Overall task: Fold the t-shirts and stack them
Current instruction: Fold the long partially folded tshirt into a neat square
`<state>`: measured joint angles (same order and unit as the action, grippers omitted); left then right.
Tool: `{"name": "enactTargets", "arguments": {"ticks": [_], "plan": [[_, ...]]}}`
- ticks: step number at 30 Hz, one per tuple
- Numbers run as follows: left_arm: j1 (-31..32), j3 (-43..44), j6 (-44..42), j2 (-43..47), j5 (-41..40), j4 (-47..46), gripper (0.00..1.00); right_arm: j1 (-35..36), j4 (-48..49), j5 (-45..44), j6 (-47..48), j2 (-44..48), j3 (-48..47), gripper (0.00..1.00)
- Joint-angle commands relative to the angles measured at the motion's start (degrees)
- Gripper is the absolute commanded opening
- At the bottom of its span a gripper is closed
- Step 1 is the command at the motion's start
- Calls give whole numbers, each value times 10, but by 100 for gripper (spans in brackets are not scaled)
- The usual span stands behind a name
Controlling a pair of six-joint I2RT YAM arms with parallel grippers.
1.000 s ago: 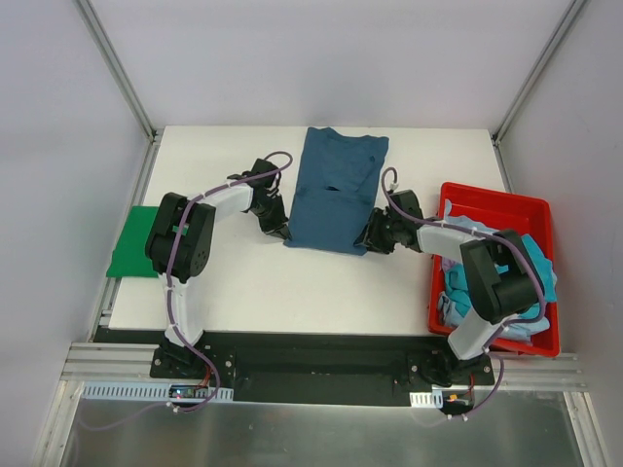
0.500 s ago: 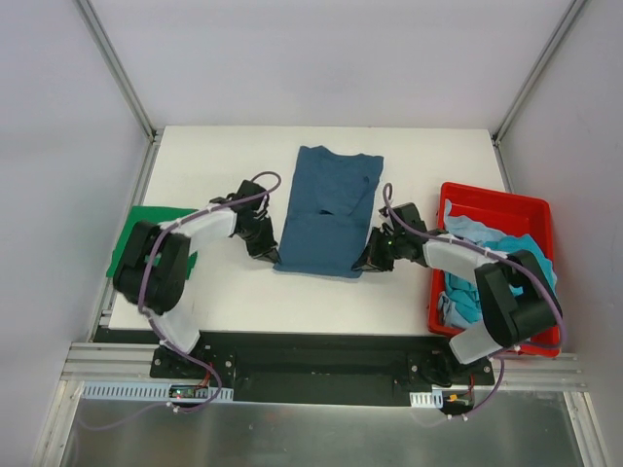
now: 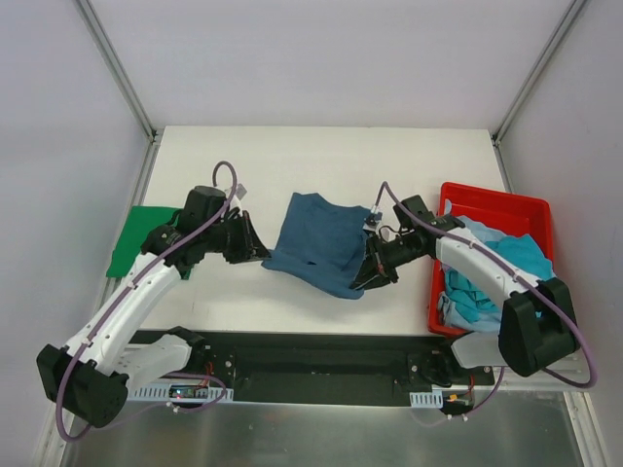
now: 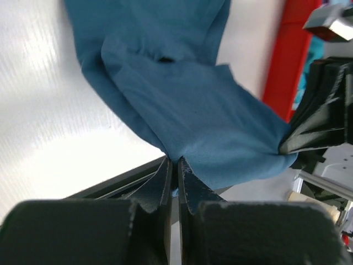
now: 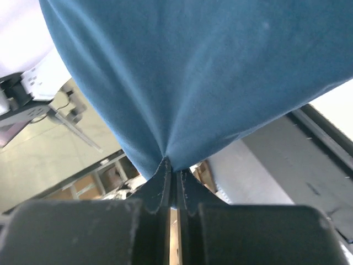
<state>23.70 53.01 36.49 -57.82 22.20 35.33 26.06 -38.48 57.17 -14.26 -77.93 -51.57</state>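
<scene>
A dark teal-blue t-shirt (image 3: 317, 238) hangs between my two grippers, its near end raised off the white table (image 3: 321, 156) and its far end resting on it. My left gripper (image 3: 263, 253) is shut on the shirt's left near corner (image 4: 175, 156). My right gripper (image 3: 362, 282) is shut on the right near corner (image 5: 168, 157), the cloth (image 5: 193, 72) spreading above its fingers. A bright green t-shirt (image 3: 136, 243) lies folded at the table's left edge, partly under my left arm. Other teal and light blue t-shirts (image 3: 487, 277) are heaped in the bin.
The red plastic bin (image 3: 496, 204) stands at the table's right side, close behind my right arm. Metal frame posts (image 3: 117, 68) rise at the back corners. The black base rail (image 3: 321, 355) runs along the near edge.
Both grippers pulled the shirt's near edge toward the front of the table and lifted it; the shirt slid nearer and bunched. The right gripper closed on its corner about a second ago.
</scene>
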Motion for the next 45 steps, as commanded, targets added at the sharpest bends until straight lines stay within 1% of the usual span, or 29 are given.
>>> {"name": "enactTargets", "arguments": {"ticks": [1, 3, 5, 10, 14, 18, 21, 30, 33, 38, 42, 44, 45], "plan": [[0, 79, -5, -6, -55, 10, 0, -21, -68, 100, 17, 9, -37, 0], [-1, 111, -2, -36, -93, 10, 0, -48, -69, 102, 16, -3, -47, 0], [-1, 146, 3, -72, -111, 9, 0, -74, -68, 109, 16, -16, -58, 0], [-3, 229, -5, -179, -121, 4, 0, -117, -65, 109, 33, -59, -96, 0], [-11, 278, -2, -245, -128, 5, 0, -140, -47, 101, 25, -99, -110, 1], [-20, 302, 1, -282, -136, 5, 0, -152, 3, 93, -6, -115, -110, 0], [-28, 313, 2, -301, -133, 4, 0, -157, 10, 97, -9, -134, -114, 0], [-44, 358, 1, -383, -135, 4, 0, -174, 60, 64, -38, -198, -148, 0], [-47, 380, -5, -417, -133, 4, 0, -180, 81, 55, -50, -227, -162, 4], [-51, 430, -14, -487, -117, 5, 0, -189, 111, 26, -73, -277, -189, 6], [-57, 463, -16, -541, -108, 5, 0, -196, 117, -1, -80, -311, -212, 12], [-59, 481, -19, -565, -105, 6, 6, -200, 121, -27, -89, -323, -225, 14], [-59, 489, -21, -575, -103, 6, 7, -201, 125, -43, -95, -325, -229, 16]]}}
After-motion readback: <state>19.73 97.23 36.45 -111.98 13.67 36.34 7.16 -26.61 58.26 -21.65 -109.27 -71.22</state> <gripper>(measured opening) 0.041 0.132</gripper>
